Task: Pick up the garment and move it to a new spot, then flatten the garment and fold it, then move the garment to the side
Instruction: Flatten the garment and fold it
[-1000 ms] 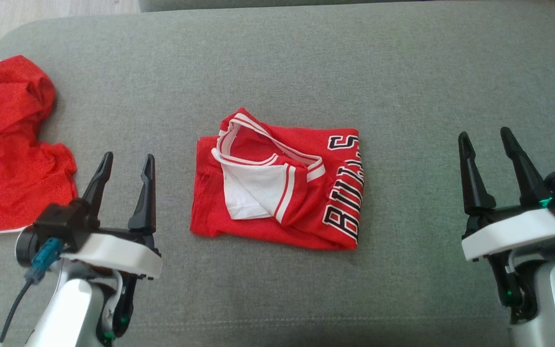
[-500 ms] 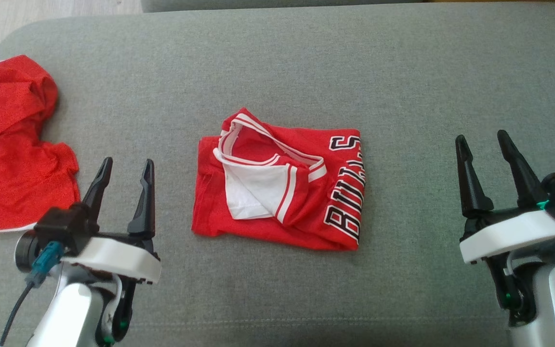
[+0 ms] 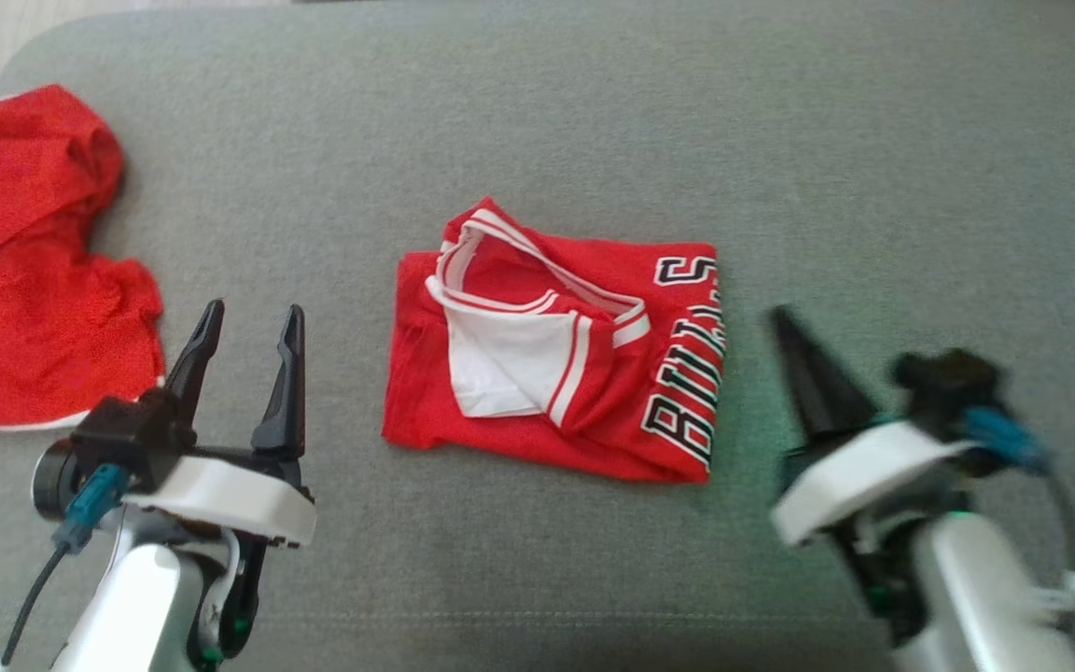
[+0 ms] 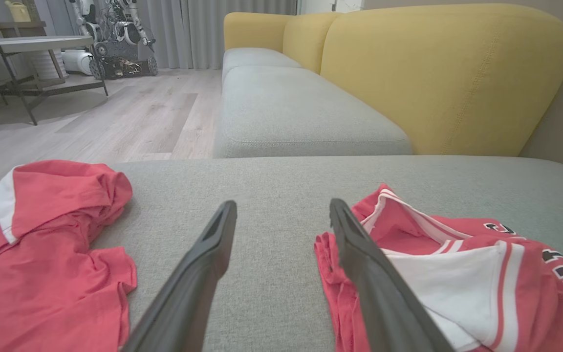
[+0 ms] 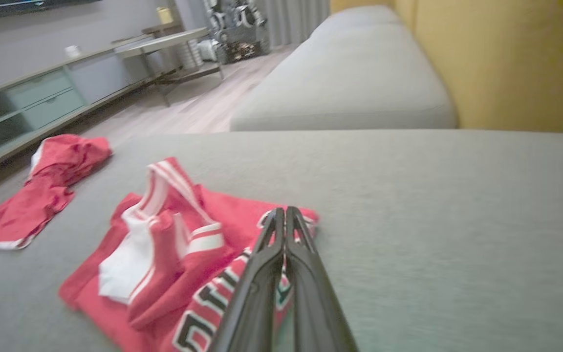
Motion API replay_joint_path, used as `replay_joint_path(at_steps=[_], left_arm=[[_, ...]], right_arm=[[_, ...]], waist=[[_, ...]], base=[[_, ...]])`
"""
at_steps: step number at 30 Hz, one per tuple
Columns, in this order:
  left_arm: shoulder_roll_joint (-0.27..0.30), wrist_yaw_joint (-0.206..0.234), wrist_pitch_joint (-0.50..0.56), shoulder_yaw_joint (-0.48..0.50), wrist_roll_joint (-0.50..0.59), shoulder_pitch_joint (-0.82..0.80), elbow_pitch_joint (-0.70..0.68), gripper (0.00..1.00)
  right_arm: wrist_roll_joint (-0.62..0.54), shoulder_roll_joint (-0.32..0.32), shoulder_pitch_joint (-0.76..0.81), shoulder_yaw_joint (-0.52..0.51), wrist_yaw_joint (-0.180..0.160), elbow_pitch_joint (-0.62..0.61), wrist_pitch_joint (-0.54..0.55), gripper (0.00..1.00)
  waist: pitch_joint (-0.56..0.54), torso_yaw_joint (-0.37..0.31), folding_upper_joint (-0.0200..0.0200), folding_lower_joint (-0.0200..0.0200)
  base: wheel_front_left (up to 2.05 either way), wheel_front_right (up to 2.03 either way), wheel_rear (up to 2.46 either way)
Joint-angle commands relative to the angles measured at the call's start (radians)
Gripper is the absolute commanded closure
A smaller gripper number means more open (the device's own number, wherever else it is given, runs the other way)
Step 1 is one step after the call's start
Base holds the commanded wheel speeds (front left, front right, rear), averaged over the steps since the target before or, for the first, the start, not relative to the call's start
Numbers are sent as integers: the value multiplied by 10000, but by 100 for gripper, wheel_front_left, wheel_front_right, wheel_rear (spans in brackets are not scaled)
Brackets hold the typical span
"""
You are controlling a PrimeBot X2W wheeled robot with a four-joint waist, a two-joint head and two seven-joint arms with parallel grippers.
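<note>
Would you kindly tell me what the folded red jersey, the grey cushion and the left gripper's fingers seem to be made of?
Folded red jersey: probably thin synthetic knit, matte; it creases softly.
Grey cushion: woven upholstery fabric, matte; flecked grain, stitched seam.
Fingers of the left gripper: likely hard moulded plastic, dark, slightly satin; smooth faces with faint sheen.

Folded red jersey [image 3: 612, 392] on grey cushion [image 3: 593, 112], crumpled red garment [image 3: 34, 280] far left, left hand [image 3: 253, 308] splayed, right hand [image 3: 789, 327] blurred, pinched closed
</note>
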Motion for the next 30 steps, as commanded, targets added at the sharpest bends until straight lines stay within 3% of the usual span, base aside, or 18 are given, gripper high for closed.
replay_joint_path(at_steps=[1,17,30], left_arm=[[225,40,-80,332,-21,-588,-361,0],[-8,-46,-349,248,-126,-900,-87,0],[-138,-120,-500,278,-159,-1075,159,0]], right_arm=[[219,124,-594,793,-7,90,-30,100],[1240,390,-2565,3024,-7,4002,-749,100],[2838,415,-3617,5870,-7,4880,-1049,100]], waist=[[127,195,0,0],[604,1026,0,0],[810,1107,0,0]], base=[[0,0,0],[0,0,0],[0,0,0]])
